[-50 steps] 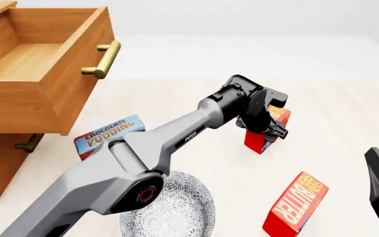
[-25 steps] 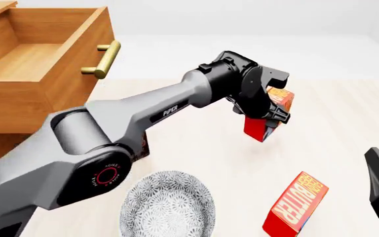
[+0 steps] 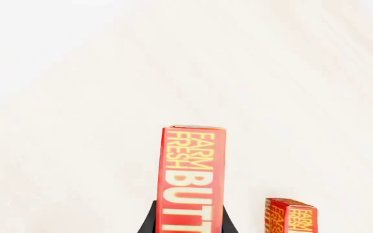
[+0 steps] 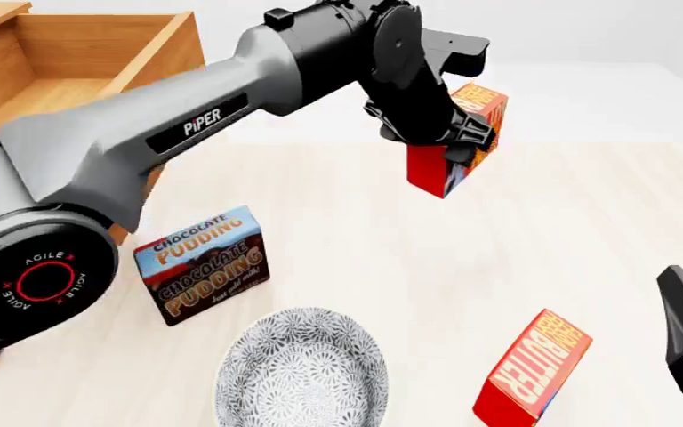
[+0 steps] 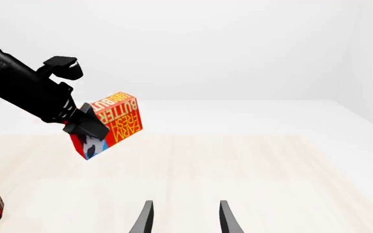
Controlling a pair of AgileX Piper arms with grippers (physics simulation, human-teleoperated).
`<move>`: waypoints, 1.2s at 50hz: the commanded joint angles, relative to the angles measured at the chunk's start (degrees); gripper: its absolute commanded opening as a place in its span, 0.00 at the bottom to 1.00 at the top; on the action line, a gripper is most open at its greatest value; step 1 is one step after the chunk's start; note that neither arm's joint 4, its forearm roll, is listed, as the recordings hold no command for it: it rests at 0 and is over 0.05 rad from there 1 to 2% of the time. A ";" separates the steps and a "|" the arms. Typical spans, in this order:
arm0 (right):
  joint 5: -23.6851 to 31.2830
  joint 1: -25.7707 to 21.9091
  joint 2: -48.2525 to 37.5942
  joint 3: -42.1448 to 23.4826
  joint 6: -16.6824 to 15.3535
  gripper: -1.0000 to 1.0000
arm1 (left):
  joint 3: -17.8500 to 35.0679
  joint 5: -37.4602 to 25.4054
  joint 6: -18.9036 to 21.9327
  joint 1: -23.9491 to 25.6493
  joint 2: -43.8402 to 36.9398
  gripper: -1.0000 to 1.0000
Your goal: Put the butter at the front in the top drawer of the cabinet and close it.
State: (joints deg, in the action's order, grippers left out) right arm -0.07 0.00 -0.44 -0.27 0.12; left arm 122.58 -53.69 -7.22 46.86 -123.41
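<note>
Two butter boxes show: the left gripper [image 4: 454, 142] pinches the butter [image 4: 461, 142] clear above the table [image 4: 579, 231], right of the open top drawer [image 4: 57, 98]; the right gripper [image 5: 183, 218] waits spread near its twin [image 4: 532, 369].

Black left arm [image 4: 140, 133] with white "PIPER" lettering, red-ringed AgileX joint, black wrist, black pincer [image 4: 454, 133]

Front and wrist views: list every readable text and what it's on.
"FARM FRESH BUTT…", cut off by the frame: held butter.
"BUTTER": second butter box on the table.
"CHOCOLATE PUDDING", twice: pudding box; its small bottom line is too small to read.
"PiPER": left arm.
"AGILE X": red ring on the arm's joint.
</note>
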 commanded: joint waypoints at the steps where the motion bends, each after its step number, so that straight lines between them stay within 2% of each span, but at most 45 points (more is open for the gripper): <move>1: 0.00 -0.01 0.07 0.05 -0.02 1.00 | -0.52 -3.81 2.84 -3.74 8.02 0.00; 12: 0.00 0.00 0.07 0.05 -0.04 1.00 | 1.74 -10.51 3.92 -6.92 13.44 0.00; 20: 0.01 0.00 0.07 0.05 -0.04 1.00 | 1.11 -14.17 6.05 -10.40 17.55 0.00; 32: 0.01 0.00 0.07 0.05 -0.04 1.00 | -4.69 -16.16 7.20 -14.74 25.03 0.00; 39: 0.00 -0.01 0.07 0.05 -0.04 1.00 | -7.32 -16.21 6.03 -16.66 29.11 0.00; 44: 0.00 0.00 0.08 0.05 -0.04 1.00 | -9.56 -16.20 8.07 -19.85 31.44 0.00; 58: 0.01 -0.01 0.07 0.05 -0.04 1.00 | -13.28 -16.21 9.22 -25.79 35.01 0.00; 60: 0.01 0.00 0.07 0.05 -0.05 1.00 | -14.72 -16.21 10.20 -28.06 35.96 0.00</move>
State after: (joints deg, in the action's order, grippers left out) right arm -0.07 0.00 -0.44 -0.27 0.12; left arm 110.71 -69.90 0.22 24.04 -91.27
